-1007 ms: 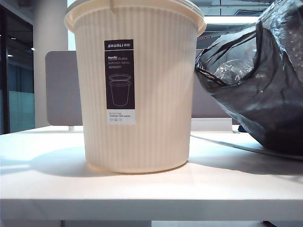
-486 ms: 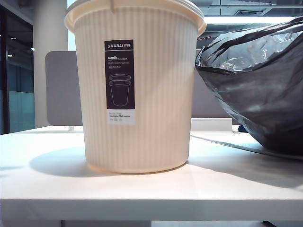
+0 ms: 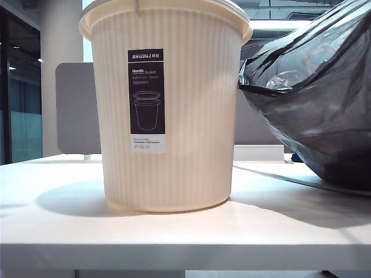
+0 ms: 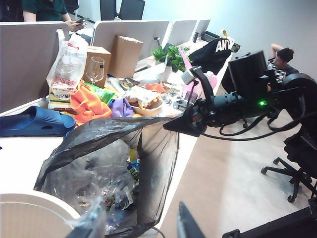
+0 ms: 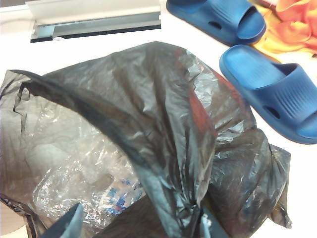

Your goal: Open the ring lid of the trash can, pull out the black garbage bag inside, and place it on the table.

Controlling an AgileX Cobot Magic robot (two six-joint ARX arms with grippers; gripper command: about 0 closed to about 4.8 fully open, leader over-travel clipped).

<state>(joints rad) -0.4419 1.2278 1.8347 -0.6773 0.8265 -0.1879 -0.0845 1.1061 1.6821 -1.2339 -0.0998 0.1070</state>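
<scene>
Looking across from the exterior view, we note the large round cream-white ribbed plastic trash can [image 3: 168, 116] upright on the wide, smooth white tabletop [image 3: 174, 231]. Its dark "SHUNLI" label [image 3: 146, 98] faces the camera. A grey-brown partition panel [image 3: 75, 110] stands behind it.

The big black garbage bag of thin, glossy, crinkled film [image 3: 316, 104] is out of the can. It bulges just beside the can's upper right wall. Its underside rests on the table to the right of the can.

Left gripper [image 4: 141, 225]: over the can's cream rim, facing the bag. Both fingertips show at the edge of the left wrist view. They stand apart with nothing pinched between them.

Right gripper [image 5: 140, 225]: directly above the bag. Its fingers are spread wide, and a ridge of black film rises between them. In the left wrist view the bag's mouth edge runs up to this gripper's tip. We cannot tell whether the film is caught there.

The bag's mouth gapes toward the left wrist camera. Clear plastic scraps and bits of coloured litter show inside.

Two blue rubber slippers [image 5: 270, 84] lie on the table close beside the bag. An orange cloth [image 4: 86, 104] lies past them among desk clutter.

We cannot make out the ring lid for certain.
</scene>
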